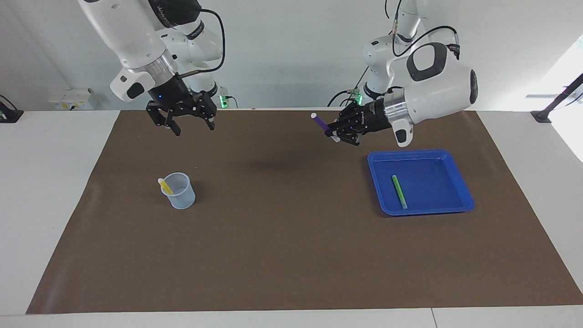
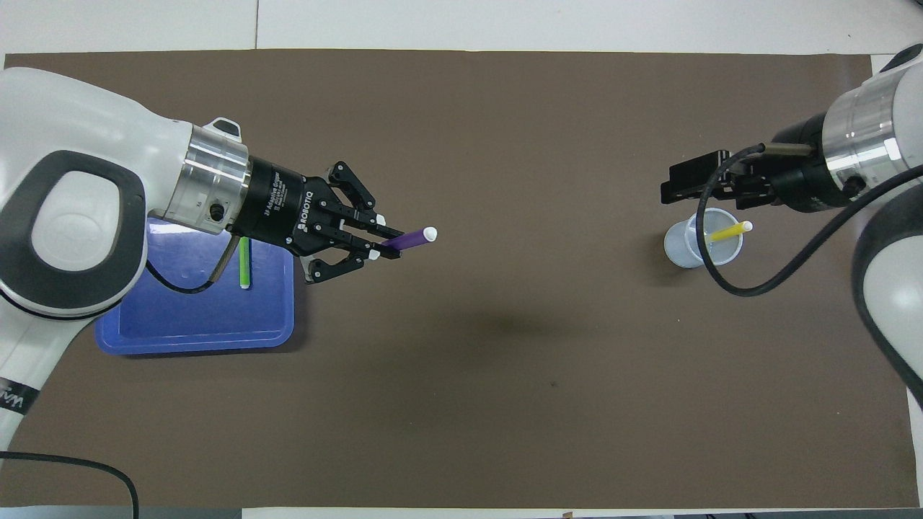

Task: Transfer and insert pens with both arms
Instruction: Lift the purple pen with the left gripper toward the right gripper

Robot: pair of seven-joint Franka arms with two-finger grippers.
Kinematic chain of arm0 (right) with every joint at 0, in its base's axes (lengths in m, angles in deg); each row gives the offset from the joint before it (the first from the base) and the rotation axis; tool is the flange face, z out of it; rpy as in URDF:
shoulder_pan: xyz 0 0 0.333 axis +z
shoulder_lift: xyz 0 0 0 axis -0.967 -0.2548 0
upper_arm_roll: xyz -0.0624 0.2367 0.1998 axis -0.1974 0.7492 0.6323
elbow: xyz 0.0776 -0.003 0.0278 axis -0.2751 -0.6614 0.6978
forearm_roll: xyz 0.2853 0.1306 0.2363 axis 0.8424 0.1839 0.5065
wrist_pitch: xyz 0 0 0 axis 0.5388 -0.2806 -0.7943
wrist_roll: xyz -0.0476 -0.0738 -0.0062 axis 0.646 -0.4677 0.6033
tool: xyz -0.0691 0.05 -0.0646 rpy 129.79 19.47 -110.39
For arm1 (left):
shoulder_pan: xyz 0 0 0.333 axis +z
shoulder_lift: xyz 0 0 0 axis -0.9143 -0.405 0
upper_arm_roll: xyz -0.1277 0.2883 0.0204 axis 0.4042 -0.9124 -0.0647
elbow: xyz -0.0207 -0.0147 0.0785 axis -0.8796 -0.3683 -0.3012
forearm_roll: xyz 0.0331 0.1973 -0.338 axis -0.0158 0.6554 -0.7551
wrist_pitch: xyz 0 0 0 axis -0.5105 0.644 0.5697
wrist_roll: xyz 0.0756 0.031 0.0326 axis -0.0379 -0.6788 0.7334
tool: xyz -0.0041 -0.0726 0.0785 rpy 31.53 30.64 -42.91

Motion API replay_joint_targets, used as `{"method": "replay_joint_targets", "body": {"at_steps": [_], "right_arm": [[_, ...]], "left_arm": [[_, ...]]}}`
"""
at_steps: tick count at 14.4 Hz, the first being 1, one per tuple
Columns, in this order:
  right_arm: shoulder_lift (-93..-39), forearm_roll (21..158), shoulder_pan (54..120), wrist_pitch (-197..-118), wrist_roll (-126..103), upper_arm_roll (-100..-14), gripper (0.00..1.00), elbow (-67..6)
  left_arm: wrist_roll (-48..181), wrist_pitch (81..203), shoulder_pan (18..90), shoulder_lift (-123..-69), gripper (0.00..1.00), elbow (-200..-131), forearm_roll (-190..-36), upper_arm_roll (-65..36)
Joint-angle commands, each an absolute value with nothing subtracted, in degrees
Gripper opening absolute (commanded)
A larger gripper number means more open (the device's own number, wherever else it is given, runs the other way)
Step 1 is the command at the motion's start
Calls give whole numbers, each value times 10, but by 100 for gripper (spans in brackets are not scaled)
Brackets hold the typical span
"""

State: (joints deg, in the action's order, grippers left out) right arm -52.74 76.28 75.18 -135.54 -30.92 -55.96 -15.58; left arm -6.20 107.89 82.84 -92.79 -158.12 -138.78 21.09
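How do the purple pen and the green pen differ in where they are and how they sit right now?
The purple pen is gripped in the shut left gripper, in the air over the brown mat; the green pen lies untouched in the blue tray. The purple pen is tilted with its pale cap raised, while the green pen lies flat on the tray floor. Both are slim markers with a whitish cap at one end.

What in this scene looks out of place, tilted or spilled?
Nothing stands out. The pale blue cup stands upright with the yellow pen leaning inside, the green pen lies in the blue plastic tray, and the left claw holds the purple pen.
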Motion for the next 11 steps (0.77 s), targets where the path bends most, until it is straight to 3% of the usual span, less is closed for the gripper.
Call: {"method": "replay_joint_targets", "body": {"at_steps": [1, 6, 11], "right_arm": [[-539, 835, 769, -1375, -393, -563, 100, -138], [-542, 854, 785, -1464, -511, -510, 100, -150], [-552, 841, 763, -1470, -526, -447, 100, -160]], "left_arm": [[-70, 1145, 810, -854, 0, -1664, -1468, 205], [-71, 1257, 736, -822, 0, -1723, -1540, 205], [-73, 1314, 705, -815, 0, -1736, -1591, 205]]}}
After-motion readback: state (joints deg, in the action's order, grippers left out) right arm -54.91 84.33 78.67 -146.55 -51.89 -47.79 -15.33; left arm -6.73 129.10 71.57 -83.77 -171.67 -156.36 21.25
